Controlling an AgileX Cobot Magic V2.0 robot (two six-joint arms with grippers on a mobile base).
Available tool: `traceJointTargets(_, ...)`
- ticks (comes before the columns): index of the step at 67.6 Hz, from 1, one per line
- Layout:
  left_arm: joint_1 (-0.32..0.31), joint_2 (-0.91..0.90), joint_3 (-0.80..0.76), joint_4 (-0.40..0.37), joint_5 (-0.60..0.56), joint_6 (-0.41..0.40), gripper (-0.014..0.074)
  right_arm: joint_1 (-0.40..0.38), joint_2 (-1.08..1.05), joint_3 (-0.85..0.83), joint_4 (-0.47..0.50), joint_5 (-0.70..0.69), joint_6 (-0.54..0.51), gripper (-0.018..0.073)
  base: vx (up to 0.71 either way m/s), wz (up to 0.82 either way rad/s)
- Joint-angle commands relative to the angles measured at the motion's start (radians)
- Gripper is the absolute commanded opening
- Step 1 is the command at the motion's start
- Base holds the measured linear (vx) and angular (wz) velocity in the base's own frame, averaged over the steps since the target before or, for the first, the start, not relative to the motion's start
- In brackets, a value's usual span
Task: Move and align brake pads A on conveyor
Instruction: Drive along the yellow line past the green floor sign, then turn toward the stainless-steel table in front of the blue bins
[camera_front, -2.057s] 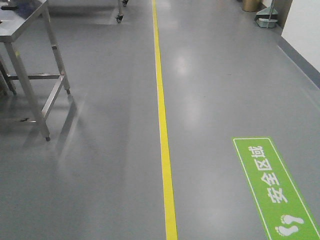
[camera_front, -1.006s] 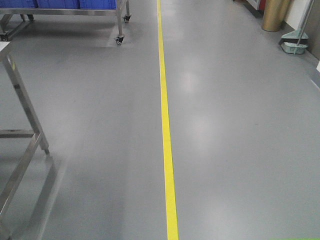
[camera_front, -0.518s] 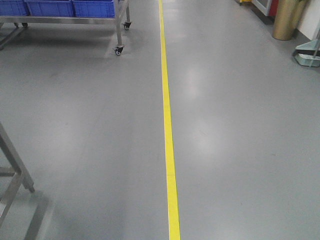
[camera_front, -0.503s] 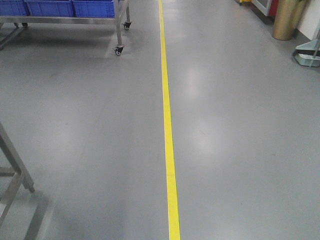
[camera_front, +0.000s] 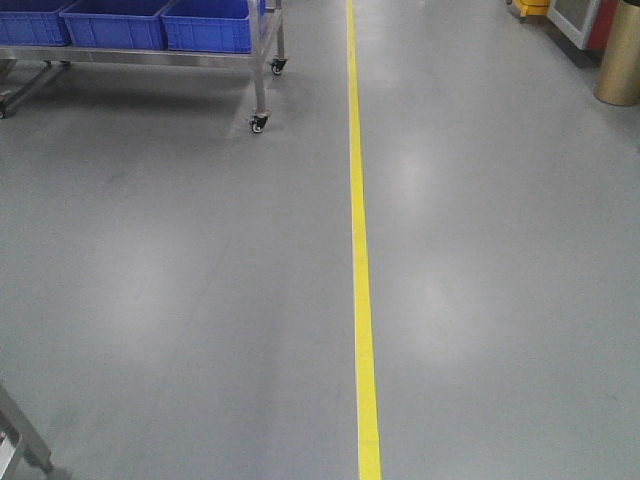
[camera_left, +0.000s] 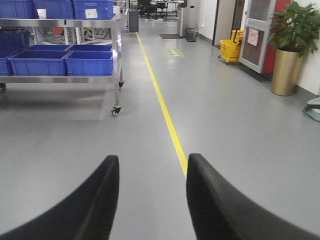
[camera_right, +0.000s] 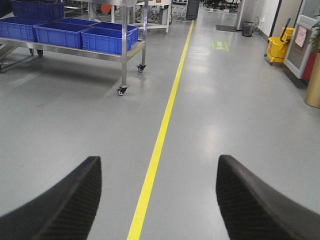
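Observation:
No brake pads and no conveyor show in any view; both are out of view. My left gripper (camera_left: 152, 159) is open over bare grey floor, its black fingers apart with nothing between them. My right gripper (camera_right: 159, 160) is open wider, also empty, with the yellow floor line (camera_right: 155, 150) running between its fingers. Neither gripper shows in the front view.
A wheeled steel rack (camera_front: 262, 70) with blue bins (camera_front: 205, 28) stands at the far left, seen also as the rack (camera_left: 116, 60) and the rack (camera_right: 124, 55). A yellow line (camera_front: 360, 260) runs along the floor. A gold planter (camera_left: 286, 72) and yellow mop bucket (camera_left: 230, 49) stand at the right. A steel table leg (camera_front: 20, 435) shows at the bottom left.
The view has advanced along the yellow line. The steel table has slid back out of the left of the frame, and the rack with blue bins has come closer.

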Motion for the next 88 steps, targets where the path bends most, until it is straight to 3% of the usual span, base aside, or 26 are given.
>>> traceJointTargets(1, -0.004, 0.014, -0.023, -0.008, -0.08, -0.003, 0.03, -0.004, 0.011, -0.027, -0.006, -0.07, 0.0, 0.0468, 0.57, 0.13)
traceJointTargets(36, -0.004, 0.014, -0.023, -0.008, -0.079, -0.003, 0.03, -0.005, 0.011, -0.027, -0.006, -0.07, 0.0, 0.0468, 0.52, 0.33)
traceJointTargets(88, -0.004, 0.016, -0.023, -0.008, -0.079, -0.003, 0.03, -0.004, 0.011, -0.027, -0.007, -0.07, 0.0, 0.0468, 0.36, 0.99)
